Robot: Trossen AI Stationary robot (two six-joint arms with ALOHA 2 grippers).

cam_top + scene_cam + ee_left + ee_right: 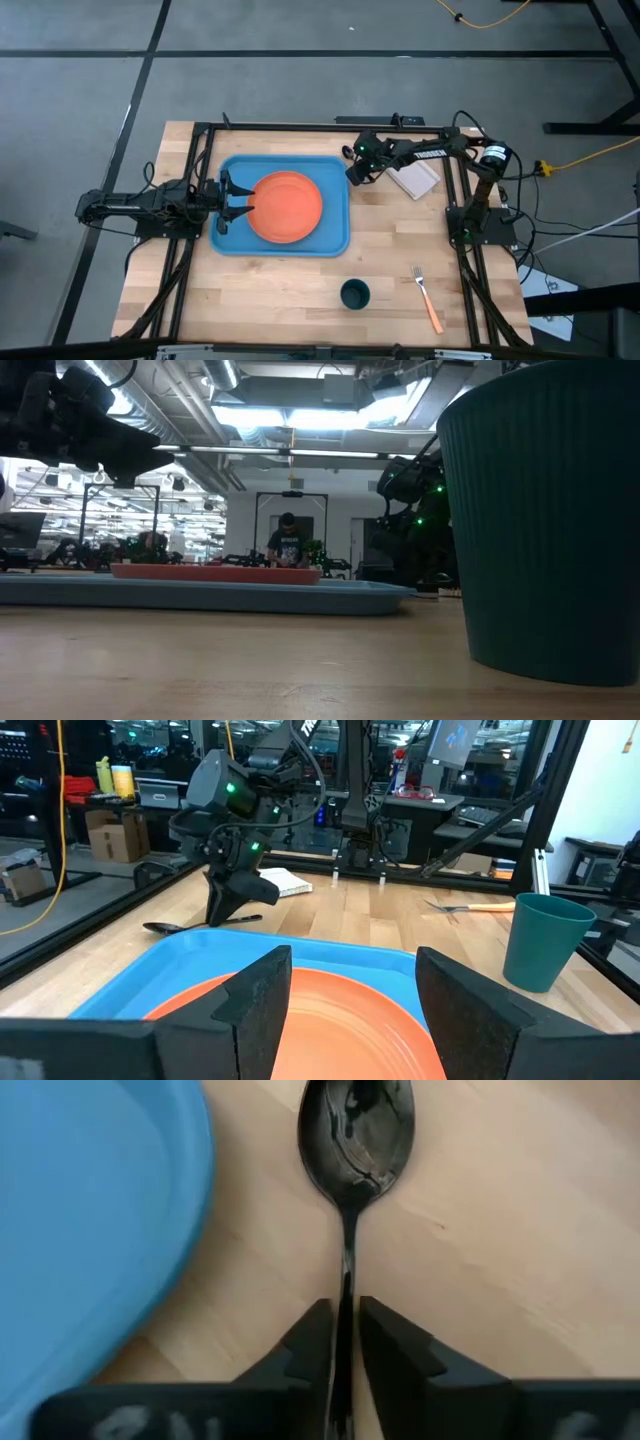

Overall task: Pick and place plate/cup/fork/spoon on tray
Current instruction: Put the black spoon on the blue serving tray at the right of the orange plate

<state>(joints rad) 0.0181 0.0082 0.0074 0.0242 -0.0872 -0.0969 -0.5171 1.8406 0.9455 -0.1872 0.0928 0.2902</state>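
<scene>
The orange plate (286,206) lies flat in the light-blue tray (335,240) at the table's middle. My left gripper (240,200) is open well above the plate's left rim (340,1020), pointing sideways, and holds nothing. My right gripper (352,175) stands just off the tray's far right corner and is closing on the dark spoon (357,1125), which lies on the table. The teal cup (355,294) stands upright near the front edge. The orange-handled fork (427,298) lies flat to its right. My right gripper is closing its two fingers around the spoon's thin handle (346,1295), about midway along it. The fingers come from above, pointing down, one on each side of the handle. The spoon lies flat on the table, and its bowl (160,928) also shows in the left wrist view.
A white rectangular pad (415,178) lies at the far right, close behind my right gripper. Black frame rails (205,130) run along the table's left, far and right sides. Bare wood lies in front of the tray, left of the cup. A person shows far off in the room (288,540).
</scene>
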